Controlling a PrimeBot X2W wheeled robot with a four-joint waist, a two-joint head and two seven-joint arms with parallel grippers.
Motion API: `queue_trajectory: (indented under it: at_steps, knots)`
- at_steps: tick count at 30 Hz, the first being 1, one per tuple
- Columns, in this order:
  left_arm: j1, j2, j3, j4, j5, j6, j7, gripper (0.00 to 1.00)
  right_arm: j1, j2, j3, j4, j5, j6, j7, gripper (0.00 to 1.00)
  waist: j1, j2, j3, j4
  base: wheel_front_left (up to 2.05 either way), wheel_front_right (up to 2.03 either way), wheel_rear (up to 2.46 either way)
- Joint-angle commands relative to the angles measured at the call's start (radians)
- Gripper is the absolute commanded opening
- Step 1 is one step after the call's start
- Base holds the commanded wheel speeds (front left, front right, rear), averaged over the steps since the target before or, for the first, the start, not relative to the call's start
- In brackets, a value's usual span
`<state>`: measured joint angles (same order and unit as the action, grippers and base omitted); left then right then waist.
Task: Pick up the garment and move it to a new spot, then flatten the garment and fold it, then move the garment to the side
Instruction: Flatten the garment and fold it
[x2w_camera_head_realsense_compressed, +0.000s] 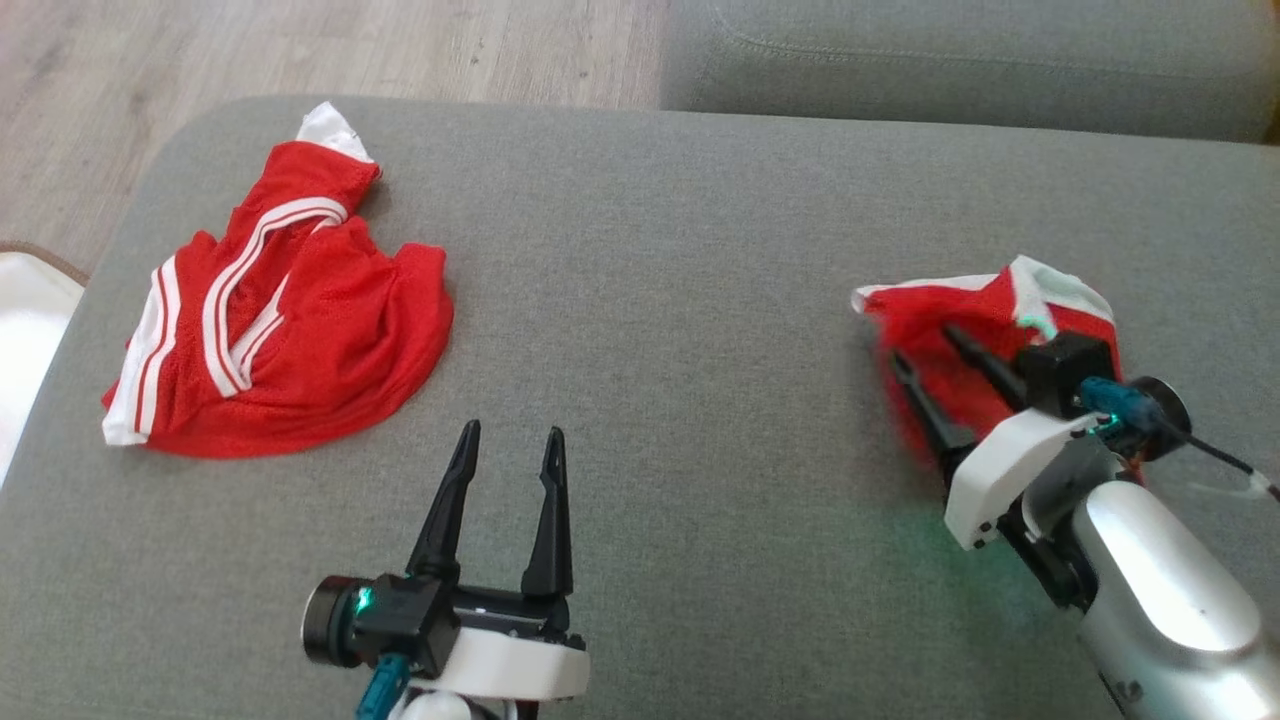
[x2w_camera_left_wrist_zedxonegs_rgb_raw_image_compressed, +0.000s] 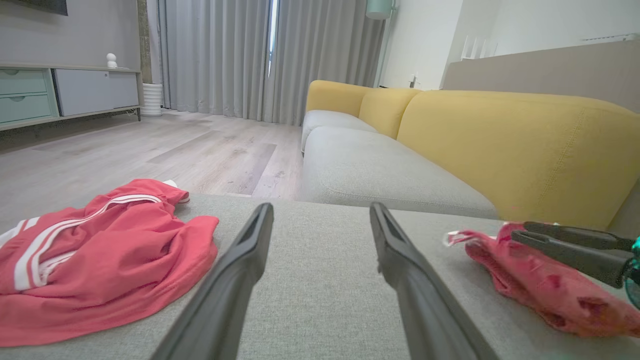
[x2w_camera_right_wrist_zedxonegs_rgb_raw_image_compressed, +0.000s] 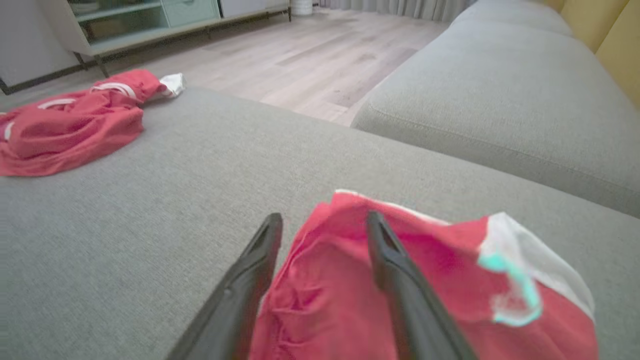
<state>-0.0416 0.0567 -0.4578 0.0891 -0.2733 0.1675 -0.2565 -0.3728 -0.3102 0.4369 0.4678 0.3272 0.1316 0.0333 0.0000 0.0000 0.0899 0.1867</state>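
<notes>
Plainly, the right gripper (x2w_camera_head_realsense_compressed: 922, 343) has its two long dark fingers spread apart, reaching low over the crumpled red mesh garment with white trim (x2w_camera_head_realsense_compressed: 965, 300). The cloth lies loose beneath and between the fingers, not pinched, and bunches up just past their tips and off to their right side in the right wrist view (x2w_camera_right_wrist_zedxonegs_rgb_raw_image_compressed: 450, 260). The garment looks smeared with motion blur, so its exact folds cannot be made out. It rests on the broad grey fabric cushion (x2w_camera_head_realsense_compressed: 650, 300), whose bare weave spreads out to the left of this gripper. The left gripper (x2w_camera_head_realsense_compressed: 510, 430) also stands wide open, with nothing between its fingers, which point across bare cushion. A second red mesh garment with white stripes (x2w_camera_head_realsense_compressed: 320, 340) lies rumpled ahead of the left gripper and to its left, well apart from its fingertips. In the left wrist view the right gripper's fingers reach in from the right edge over the crumpled garment (x2w_camera_left_wrist_zedxonegs_rgb_raw_image_compressed: 540, 285). Beyond the left gripper's tips lie a grey sofa seat (x2w_camera_left_wrist_zedxonegs_rgb_raw_image_compressed: 380, 175) with a yellow backrest (x2w_camera_left_wrist_zedxonegs_rgb_raw_image_compressed: 500, 140), and a pale wooden floor (x2w_camera_left_wrist_zedxonegs_rgb_raw_image_compressed: 150, 150).
</notes>
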Motion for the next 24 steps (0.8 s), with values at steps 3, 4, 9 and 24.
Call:
queue_trajectory:
  at_steps: [3,4,9,24]
  knots:
    - [-0.003,-0.006,0.035,-0.031,0.0,0.007,-0.005,1.0,0.019,-0.001,-0.019,-0.057,0.003,-0.001,-0.034,1.0,0.0,0.0,-0.027,-0.016,0.0,0.0,0.0]
    - [0.003,-0.006,0.037,-0.03,0.001,0.006,-0.005,1.0,0.033,-0.001,-0.025,-0.064,0.005,-0.001,-0.032,1.0,0.0,0.0,-0.035,-0.022,0.0,0.0,0.0]
    - [0.025,-0.006,0.047,-0.027,0.007,-0.003,-0.005,1.0,0.112,-0.02,-0.092,-0.095,-0.006,-0.001,-0.02,1.0,0.0,0.0,-0.063,-0.042,0.0,0.0,0.0]
    - [0.011,-0.006,0.019,-0.034,0.008,-0.01,-0.005,1.0,0.105,-0.114,-0.21,0.057,-0.001,-0.001,0.001,0.0,0.0,0.0,-0.018,0.042,0.0,0.0,0.0]
